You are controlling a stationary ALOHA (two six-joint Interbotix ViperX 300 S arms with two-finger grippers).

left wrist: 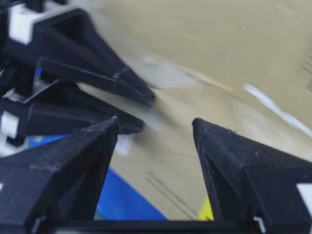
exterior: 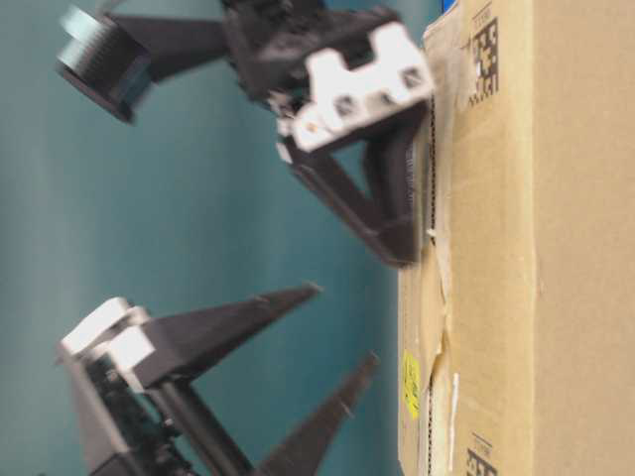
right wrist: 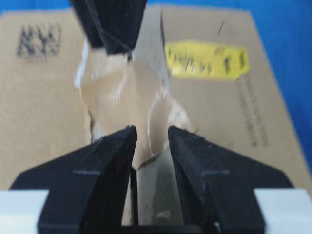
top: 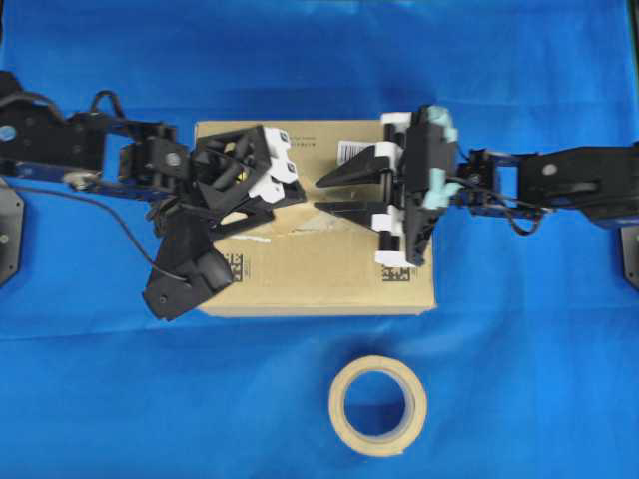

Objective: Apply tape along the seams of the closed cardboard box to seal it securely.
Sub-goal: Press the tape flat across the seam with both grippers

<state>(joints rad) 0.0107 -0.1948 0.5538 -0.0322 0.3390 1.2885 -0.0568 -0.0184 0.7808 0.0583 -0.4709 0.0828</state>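
Overhead exterior: I see blue cloth (top: pixel 519 329) under the cardboard box (top: pixel 319 284); left gripper (top: pixel 255 205) spread, right gripper (top: pixel 324 195) parted, both empty.

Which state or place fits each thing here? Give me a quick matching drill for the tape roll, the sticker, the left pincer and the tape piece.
Things:
1. tape roll
2. sticker
3. left pincer
4. tape piece

States or places:
A. yellow
B. wide open, holding nothing
C. on the blue cloth, apart from the box
D. glossy tan, on the box top

Pairs: 1-C, 2-A, 3-B, 4-D
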